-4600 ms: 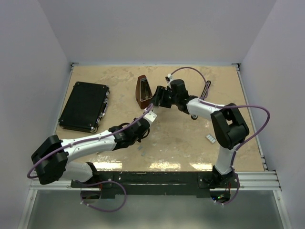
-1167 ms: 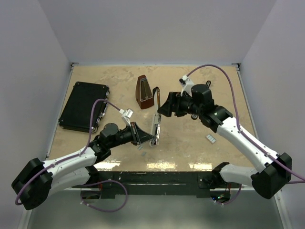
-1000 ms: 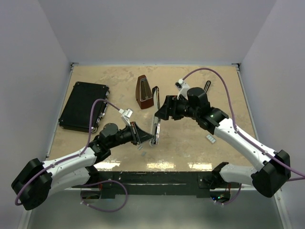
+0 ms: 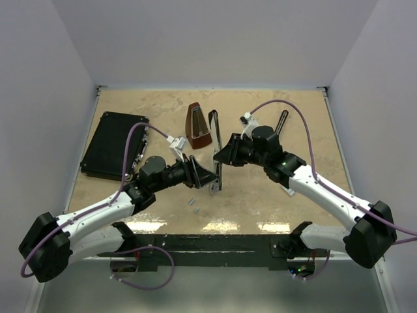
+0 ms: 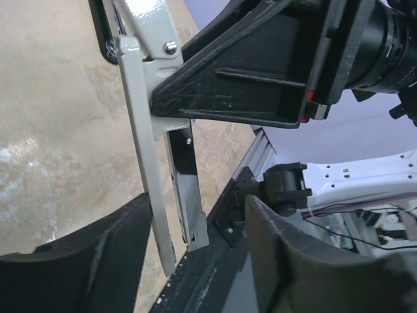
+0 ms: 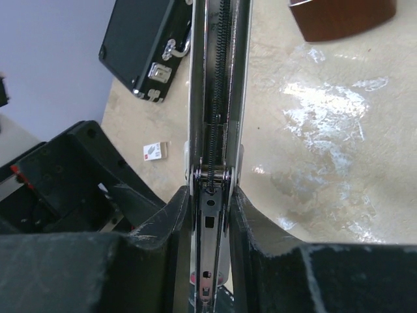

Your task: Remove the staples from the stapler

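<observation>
The black case [image 4: 115, 145] lies shut at the left of the counter [image 4: 156, 107]; what it holds is hidden. The left tool [image 4: 207, 176] has its fingers [image 5: 71, 254] spread apart on either side of the stapler [image 4: 214, 134], without touching it. The stapler is slim, black and silver, opened out into long thin bars, with a coiled spring [image 6: 218, 78] showing in its channel. It is held in the air above mid-counter, just right of the brown metronome [image 4: 197, 127]. The right tool [image 4: 219, 158] is clamped on the stapler's silver bar.
</observation>
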### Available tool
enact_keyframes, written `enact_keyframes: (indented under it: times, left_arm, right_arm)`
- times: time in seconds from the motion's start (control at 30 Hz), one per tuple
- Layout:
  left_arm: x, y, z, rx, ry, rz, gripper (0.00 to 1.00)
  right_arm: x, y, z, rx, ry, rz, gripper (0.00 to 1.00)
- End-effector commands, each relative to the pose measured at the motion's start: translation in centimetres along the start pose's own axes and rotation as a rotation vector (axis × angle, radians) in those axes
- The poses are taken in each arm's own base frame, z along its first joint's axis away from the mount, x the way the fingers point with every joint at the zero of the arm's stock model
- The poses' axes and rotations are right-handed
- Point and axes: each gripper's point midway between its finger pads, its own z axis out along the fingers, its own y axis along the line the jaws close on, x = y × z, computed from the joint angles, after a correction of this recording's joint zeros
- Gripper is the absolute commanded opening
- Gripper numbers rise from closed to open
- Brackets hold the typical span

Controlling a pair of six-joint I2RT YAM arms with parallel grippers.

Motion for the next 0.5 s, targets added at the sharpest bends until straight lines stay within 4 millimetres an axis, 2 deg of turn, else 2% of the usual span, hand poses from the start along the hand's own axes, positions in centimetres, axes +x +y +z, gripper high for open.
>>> enact_keyframes:
  times: [0.0,0.03,0.07,0.13,0.17,0.2,0.27,0.3,0.33,0.37,0.4,0.47]
  left_arm:
    - [-2.8,-2.3,-0.2,0.056,-0.078,0.129,0.69]
    - [-2.6,-2.0,-0.4,0.043,-0.069,0.141,0.72]
    - [-2.8,-1.8,-0.6,0.03,-0.073,0.181,0.77]
    - [-2.7,-1.0,-0.8,-0.025,-0.048,0.214,0.85]
    - [-3.0,-0.5,-0.9,-0.053,-0.047,0.269,0.89]
    - [-2.9,-0.1,-1.1,-0.096,-0.018,0.287,0.98]
    - [-3.6,1.0,-1.5,-0.171,-0.012,0.372,1.0]
    - [-3.9,1.3,-1.9,-0.202,-0.002,0.396,1.0]
    - [-3.5,2.2,-2.4,-0.242,0.022,0.412,1.0]
    - [-4.2,2.8,-2.9,-0.29,-0.004,0.448,1.0]
    - [-4.0,3.6,-3.4,-0.329,0.005,0.453,1.0]
    - [-4.8,4.9,-4.3,-0.41,-0.031,0.476,1.0]
  right_arm:
    - [-3.5,0.7,-0.5,0.027,-0.134,-0.007,0.0]
    - [-3.9,0.5,-0.4,0.049,-0.142,-0.009,0.0]
    - [-3.9,-0.9,0.0,0.113,-0.145,-0.007,0.0]
    - [-4.6,-2.3,0.2,0.166,-0.155,-0.001,0.0]
    - [-4.3,-3.8,0.8,0.212,-0.127,-0.002,0.0]
    - [-5.1,-5.1,0.7,0.248,-0.138,0.007,0.0]
    - [-5.8,-6.9,1.1,0.302,-0.136,0.012,0.0]
    - [-6.0,-8.5,1.7,0.332,-0.127,0.028,0.0]
    - [-6.5,-9.2,2.0,0.348,-0.129,0.029,0.0]
    - [-6.8,-10.0,2.2,0.377,-0.127,0.028,0.0]
    - [-6.8,-12.2,2.8,0.446,-0.114,0.039,0.0]
    - [-8.0,-13.9,3.3,0.522,-0.111,0.041,0.0]
